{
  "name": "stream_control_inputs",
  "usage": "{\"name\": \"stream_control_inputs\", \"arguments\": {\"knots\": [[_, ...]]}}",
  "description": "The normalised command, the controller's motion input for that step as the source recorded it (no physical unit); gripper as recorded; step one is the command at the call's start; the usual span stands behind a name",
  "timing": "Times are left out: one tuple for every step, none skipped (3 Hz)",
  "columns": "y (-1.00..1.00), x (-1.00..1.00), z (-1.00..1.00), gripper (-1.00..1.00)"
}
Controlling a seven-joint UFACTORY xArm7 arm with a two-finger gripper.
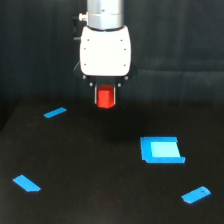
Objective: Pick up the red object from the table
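gripper (105, 96): fingers clamped on red object (105, 97), upper centre of frame
red object: held clear above table (90, 170)
blue pieces: four on table; largest (161, 150) right of centre

red object (105, 97) | small bright red-orange stubby block; upright; sits between the fingers of the gripper (105, 96), directly under its white body; clear above the matte black table (90, 170)

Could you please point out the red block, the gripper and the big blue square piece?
Red block (105, 98), exterior view, its front face.
Gripper (105, 95), exterior view, between fingertips.
Big blue square piece (161, 150), exterior view, its top.
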Motion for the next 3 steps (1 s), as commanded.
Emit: {"name": "stream_control_inputs", "arguments": {"knots": [[-0.04,-0.14,0.49,-0.94],[-0.06,0.06,0.48,-0.98],[0.05,-0.05,0.46,-1.0]]}}
